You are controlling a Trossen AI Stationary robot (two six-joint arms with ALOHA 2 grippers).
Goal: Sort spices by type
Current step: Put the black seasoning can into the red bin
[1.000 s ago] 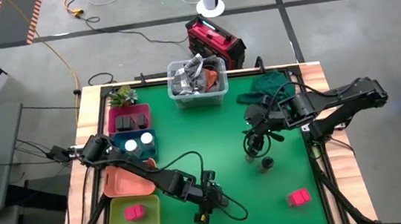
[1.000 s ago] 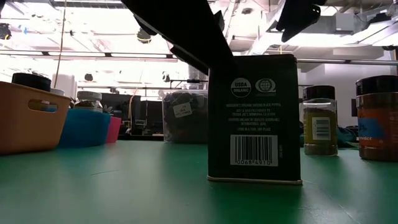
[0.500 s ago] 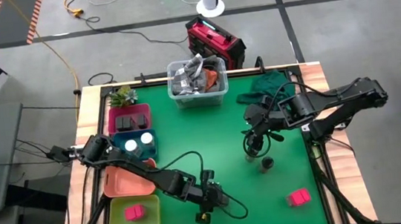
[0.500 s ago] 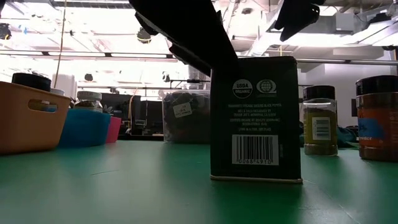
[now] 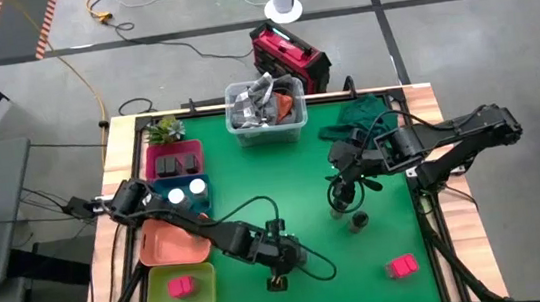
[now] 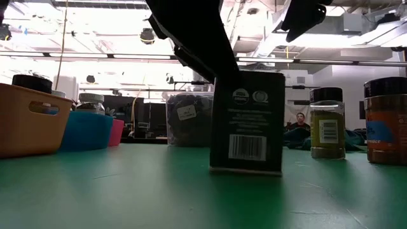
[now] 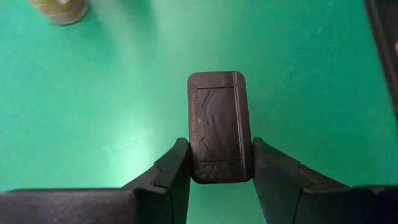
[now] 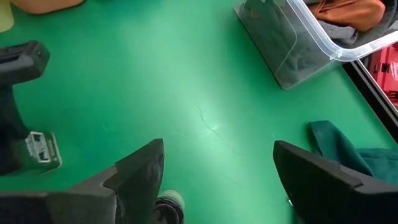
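Black box: black rectangular box (image 7: 220,126) stands upright on the green mat (image 5: 294,184), near its front edge, well in front of the clear bin (image 5: 266,111).
Left gripper: left gripper (image 7: 220,163) comes down from above with both fingers (image 7: 171,171) pressed on the box's two long sides, closed on it.
Round jars: two dark-lidded jars (image 5: 359,220) stand on the mat to the right of the box and nearer the bin; in the low view they are (image 6: 327,122) behind and right of the box, one holding yellowish powder.
Right gripper: right gripper (image 8: 214,180) hovers above those jars, fingers spread wide, holding nothing.
Pink box: pink-red box (image 5: 401,267) lies near the mat's front right corner, well apart from the black box.
Trays: a column left of the bin, from back to front: pink tray (image 5: 153,163) with black boxes, blue tray (image 5: 161,196) with white-topped jars, orange tray (image 5: 170,247) with a dark-lidded jar, yellow-green tray (image 5: 155,297) with one pink box.
Obstruction: the left arm (image 6: 191,32) crosses over the trays and blocks much of the low view above the box.
Cloth: dark green cloth (image 5: 362,116) lies right of the bin.
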